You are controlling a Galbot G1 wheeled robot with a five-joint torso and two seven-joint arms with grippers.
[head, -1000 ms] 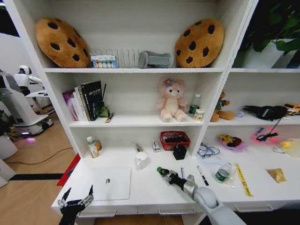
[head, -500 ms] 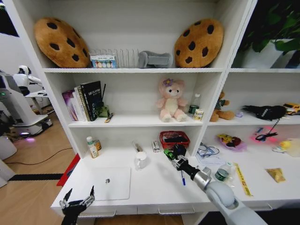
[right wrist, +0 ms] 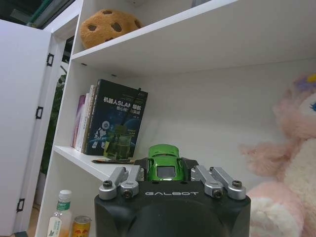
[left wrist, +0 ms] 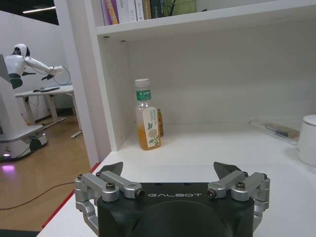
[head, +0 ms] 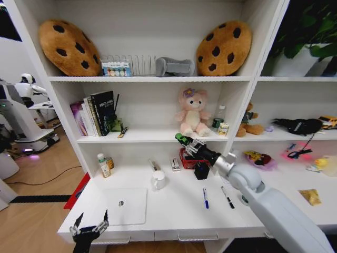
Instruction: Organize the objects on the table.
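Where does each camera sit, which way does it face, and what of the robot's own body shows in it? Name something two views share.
Head: high, looking down at the table and shelves; both arms show.
Left wrist: low at the table edge, facing a bottle; open left gripper shows.
Right wrist: raised, facing books and pink plush; right gripper shut on green toy car.
Shared: the car, plush and books appear in head and right wrist views.

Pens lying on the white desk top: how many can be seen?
2. A blue pen and a black pen lie side by side, apart, on the table, in front of the right arm; the arm may hide more.
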